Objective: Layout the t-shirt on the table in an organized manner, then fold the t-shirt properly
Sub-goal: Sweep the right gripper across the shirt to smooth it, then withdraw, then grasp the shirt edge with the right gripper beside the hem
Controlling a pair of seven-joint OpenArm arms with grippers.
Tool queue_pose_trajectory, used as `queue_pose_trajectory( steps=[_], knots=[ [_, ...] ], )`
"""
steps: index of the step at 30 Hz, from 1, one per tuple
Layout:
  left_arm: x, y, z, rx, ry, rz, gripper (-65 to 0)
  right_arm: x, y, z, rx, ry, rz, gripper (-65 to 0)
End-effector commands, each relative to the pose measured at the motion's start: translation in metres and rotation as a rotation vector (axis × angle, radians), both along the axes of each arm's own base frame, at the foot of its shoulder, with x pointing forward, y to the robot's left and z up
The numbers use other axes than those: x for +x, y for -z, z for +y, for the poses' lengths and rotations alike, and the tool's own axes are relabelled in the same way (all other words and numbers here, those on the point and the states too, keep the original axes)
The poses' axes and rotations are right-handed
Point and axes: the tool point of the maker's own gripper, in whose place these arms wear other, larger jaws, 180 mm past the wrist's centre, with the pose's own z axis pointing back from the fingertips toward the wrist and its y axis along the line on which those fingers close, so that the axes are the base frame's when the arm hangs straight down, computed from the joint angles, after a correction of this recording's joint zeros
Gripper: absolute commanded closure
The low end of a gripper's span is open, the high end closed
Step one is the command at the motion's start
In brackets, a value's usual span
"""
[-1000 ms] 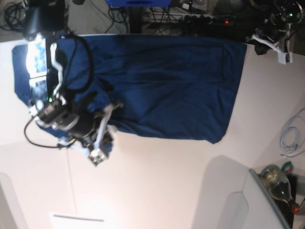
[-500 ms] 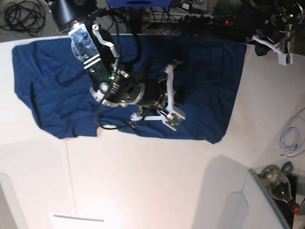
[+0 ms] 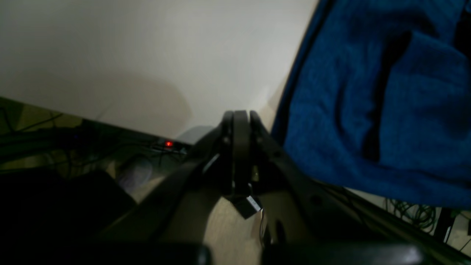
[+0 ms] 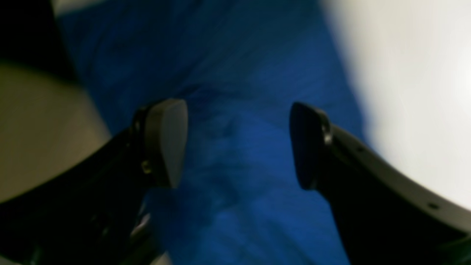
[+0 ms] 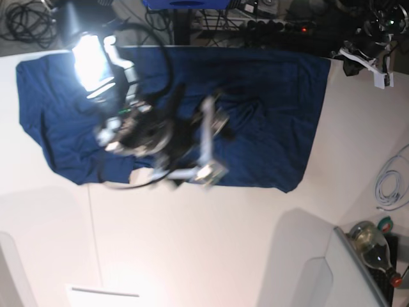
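The navy t-shirt point(image 5: 268, 109) lies spread across the far part of the white table point(image 5: 211, 243), with wrinkles at its lower left hem. My right gripper point(image 5: 216, 144) hovers over the shirt's middle, blurred by motion. In the right wrist view it point(image 4: 237, 143) is open and empty, with shirt fabric point(image 4: 235, 206) under the gap and bare table point(image 4: 412, 92) to the right. My left gripper point(image 5: 370, 64) hovers over the table's far right corner, just off the shirt. In the left wrist view it point(image 3: 239, 117) is shut on nothing, beside the shirt's edge point(image 3: 368, 110).
A white cable point(image 5: 390, 182) lies at the right edge. A glass bottle point(image 5: 374, 246) lies at the lower right, next to a grey panel point(image 5: 332, 275). Cables and a power strip point(image 5: 281, 25) run behind the table. A white label point(image 5: 102, 294) sits at the near left.
My right arm swung from the shirt's lower left hem to over its middle, then drifted slightly left and down. The left arm has not moved.
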Motion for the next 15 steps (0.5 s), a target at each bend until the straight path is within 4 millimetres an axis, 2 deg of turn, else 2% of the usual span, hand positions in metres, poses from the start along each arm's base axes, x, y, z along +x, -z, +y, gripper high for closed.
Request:
queue_pose_trajectory(
  steps=[1, 2, 3, 5, 6, 7, 8, 9, 10, 11, 13, 15],
  knots=[
    [0.007, -0.011, 0.004, 0.016, 0.007, -0.044, 0.0, 0.020, -0.008, -0.036, -0.036, 0.084, -0.045, -41.7],
    [0.009, -0.012, 0.004, 0.016, 0.009, -0.048, 0.0, 0.032, -0.008, -0.068, -0.060, 0.161, -0.055, -41.7],
    [0.014, -0.014, 0.000, 0.018, 0.023, -0.058, 0.0, 0.049, -0.007, -0.110, -0.092, 0.260, -0.060, -41.7],
    [0.026, -0.016, -0.018, 0.006, 0.076, -0.076, 0.0, 0.069, 0.010, -0.184, -0.137, 0.436, -0.012, -41.6],
    [0.033, -0.018, -0.029, 0.001, 0.109, -0.085, 0.0, 0.075, 0.021, -0.221, -0.148, 0.520, 0.018, -39.6],
    [0.039, -0.019, -0.041, -0.011, 0.138, -0.096, 0.0, 0.078, 0.033, -0.255, -0.154, 0.589, 0.050, -34.4],
    [0.044, -0.017, -0.053, -0.027, 0.161, -0.099, 0.0, 0.078, 0.045, -0.277, -0.159, 0.631, 0.079, -27.9],
    [0.048, -0.014, -0.065, -0.043, 0.183, -0.099, 0.0, 0.077, 0.060, -0.297, -0.163, 0.663, 0.111, -18.8],
    [0.058, -0.013, -0.079, -0.066, 0.216, -0.113, 0.0, 0.074, 0.072, -0.313, -0.171, 0.686, 0.141, -8.3],
    [0.063, -0.009, -0.088, -0.085, 0.232, -0.113, 0.0, 0.072, 0.082, -0.326, -0.172, 0.706, 0.164, -0.8],
    [0.065, 0.005, -0.096, -0.122, 0.210, -0.084, 0.0, 0.066, 0.102, -0.342, -0.165, 0.743, 0.217, -0.6],
    [0.063, 0.018, -0.093, -0.138, 0.163, -0.054, 0.0, 0.060, 0.117, -0.354, -0.157, 0.773, 0.259, -2.4]
  ],
)
